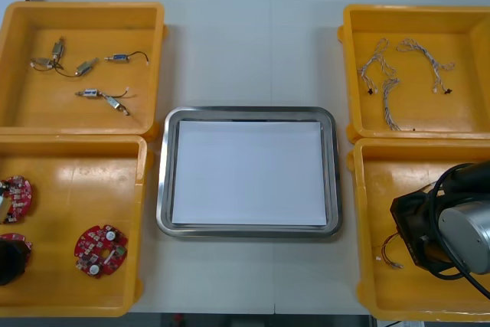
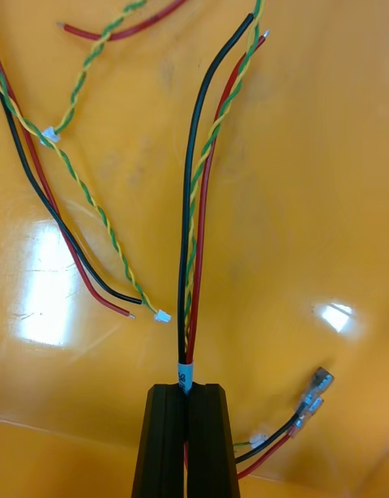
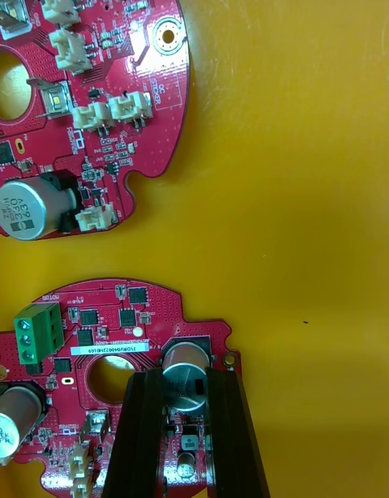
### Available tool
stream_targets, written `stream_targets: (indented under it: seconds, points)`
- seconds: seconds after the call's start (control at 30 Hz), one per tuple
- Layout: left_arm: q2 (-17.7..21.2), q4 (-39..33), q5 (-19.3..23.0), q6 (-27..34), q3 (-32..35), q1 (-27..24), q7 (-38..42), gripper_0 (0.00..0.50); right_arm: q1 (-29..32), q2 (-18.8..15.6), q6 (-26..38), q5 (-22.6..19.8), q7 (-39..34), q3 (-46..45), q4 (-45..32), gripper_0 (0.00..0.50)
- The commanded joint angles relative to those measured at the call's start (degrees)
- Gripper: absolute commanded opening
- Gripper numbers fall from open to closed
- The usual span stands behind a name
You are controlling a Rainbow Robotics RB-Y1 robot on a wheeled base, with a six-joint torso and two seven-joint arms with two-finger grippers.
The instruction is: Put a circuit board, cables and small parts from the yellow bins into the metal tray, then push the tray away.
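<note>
A light table (image 1: pixel 253 44) carries four yellow plastic bins, two at each side, with a shiny rectangular metal tray (image 1: pixel 163 181) between them, white inside. The left far bin (image 1: pixel 84 7) holds small metal parts (image 1: pixel 90 93) trailing thin wires. The left near bin (image 1: pixel 76 142) holds round red circuit boards (image 1: pixel 100 249) (three show, one partly under a dark gripper). The right far bin (image 1: pixel 413 10) holds twisted pale cables (image 1: pixel 390 101). The right near bin (image 1: pixel 360 220) holds loose black, red and yellow-green cables (image 2: pixel 109 232), and the right arm (image 1: pixel 459 227) reaches into it. The right gripper (image 2: pixel 187 387) is pinched tight on a bundle of black, red and yellow-green wires (image 2: pixel 189 303). The left gripper (image 3: pixel 185 376), low over a red board (image 3: pixel 198 324) on that bin's floor, grips a silver cylinder (image 3: pixel 185 388) standing on it.
</note>
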Motion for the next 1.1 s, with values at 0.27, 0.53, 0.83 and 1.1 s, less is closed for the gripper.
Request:
stream_targets:
  seconds: [0.27, 0.53, 0.83, 1.1]
  points:
    - [-1.9, -0.3, 0.1, -0.5, -3.1, -2.7, -3.1, 0.000, -1.5, -4.5, 6.4, -4.3, -0.5, -2.5, -5.3, 0.000]
    - [-2.4, -2.9, 0.7, -0.2, -4.0, -4.2, -2.4, 0.000, -3.8, -5.9, 11.1, -9.8, 6.1, -9.4, -9.5, 0.000]
    - [-2.8, -4.5, 1.6, 1.5, -5.5, -6.3, -2.1, 0.000, -3.8, -9.7, 11.1, -11.4, 16.2, -14.8, -12.1, 0.000]
    - [-4.0, -4.4, 1.3, 1.6, -8.0, -9.3, -1.3, 0.000, -3.8, -12.3, 11.1, -15.7, 25.0, -20.8, -12.1, 0.000]
